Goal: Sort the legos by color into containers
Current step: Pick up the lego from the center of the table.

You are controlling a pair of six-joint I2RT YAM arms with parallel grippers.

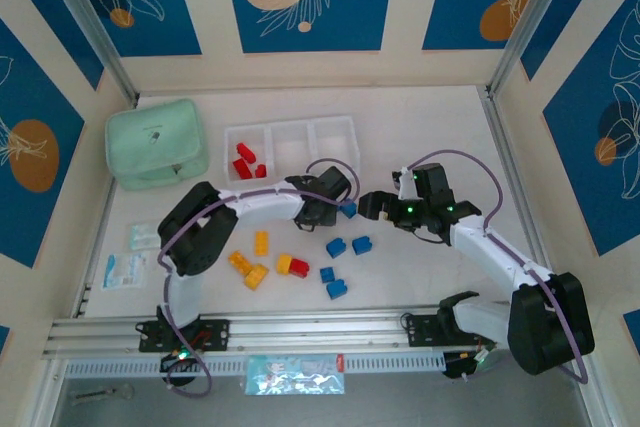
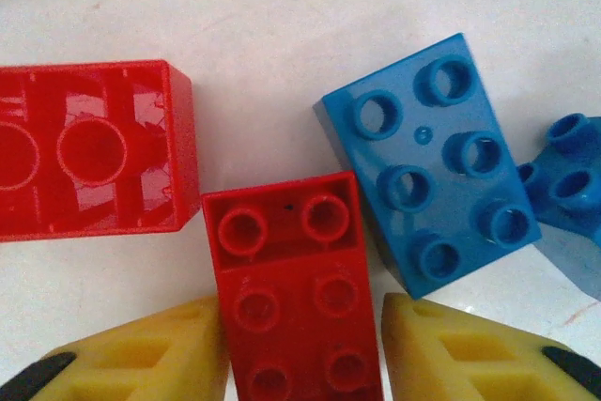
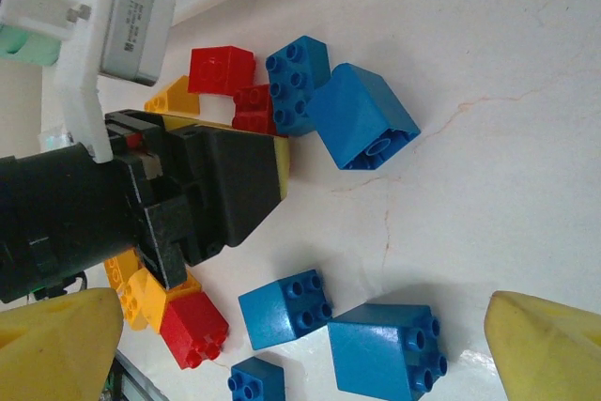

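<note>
My left gripper straddles a long red lego lying studs up on the table. Its left yellow pad touches the brick, and a thin gap remains at the right pad. An upturned red lego and a blue lego lie just beyond. From above, the left gripper is below the white tray of containers, whose left compartment holds red legos. My right gripper stands wide open above blue legos, fingertips far apart.
Loose blue legos lie mid-table, with yellow legos and a red one to their left. A mint green pouch sits at the back left. Small packets lie at the left edge. The two grippers are close together.
</note>
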